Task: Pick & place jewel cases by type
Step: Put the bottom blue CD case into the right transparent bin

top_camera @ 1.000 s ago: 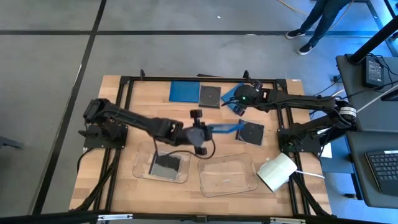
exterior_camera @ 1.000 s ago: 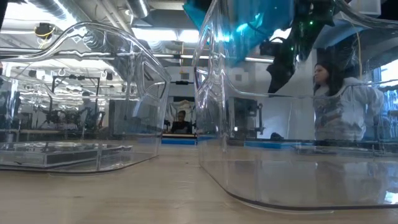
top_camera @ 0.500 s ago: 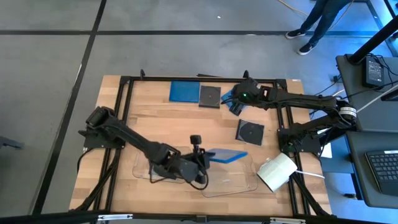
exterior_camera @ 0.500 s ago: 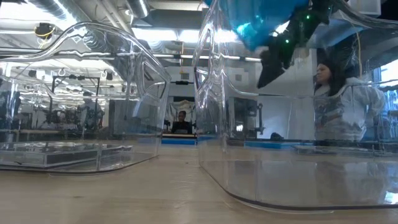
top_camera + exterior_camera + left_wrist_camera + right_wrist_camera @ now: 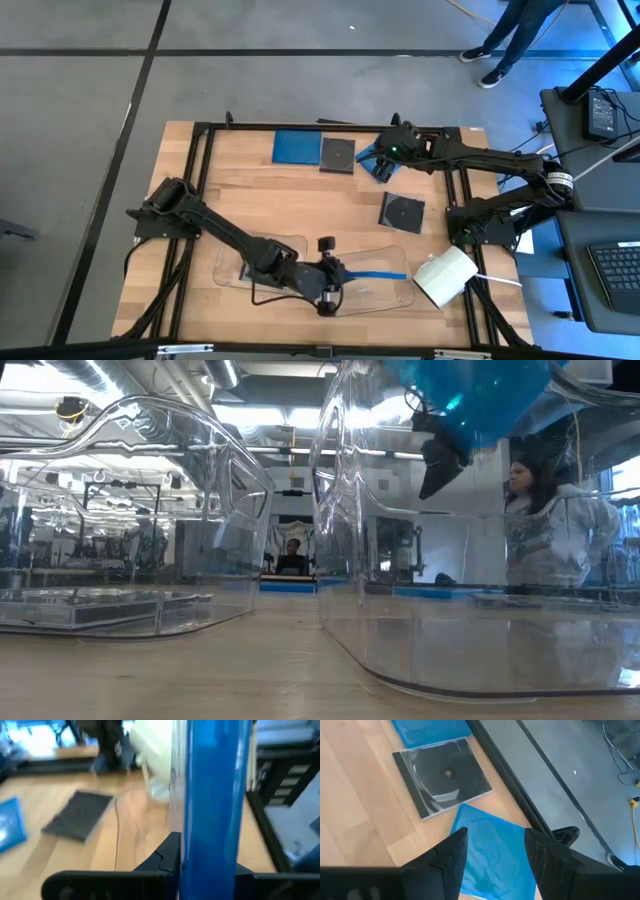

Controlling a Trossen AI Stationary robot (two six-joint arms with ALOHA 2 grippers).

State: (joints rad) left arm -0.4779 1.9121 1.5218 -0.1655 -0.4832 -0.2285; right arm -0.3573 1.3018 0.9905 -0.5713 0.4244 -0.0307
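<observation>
The left gripper [image 5: 335,275] is clamped on a blue jewel case [image 5: 378,274], holding it over the right clear tray [image 5: 400,299] at the table's near edge. The right gripper [image 5: 383,165], fingers partly open, hovers above another blue case [image 5: 492,850] at the far side, beside a dark case [image 5: 442,775].

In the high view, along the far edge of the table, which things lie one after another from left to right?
Blue case → dark case with a disc → the right pincer, open above another blue case. The left pincer is not in this row; it holds a blue case over the near clear tray.
</observation>
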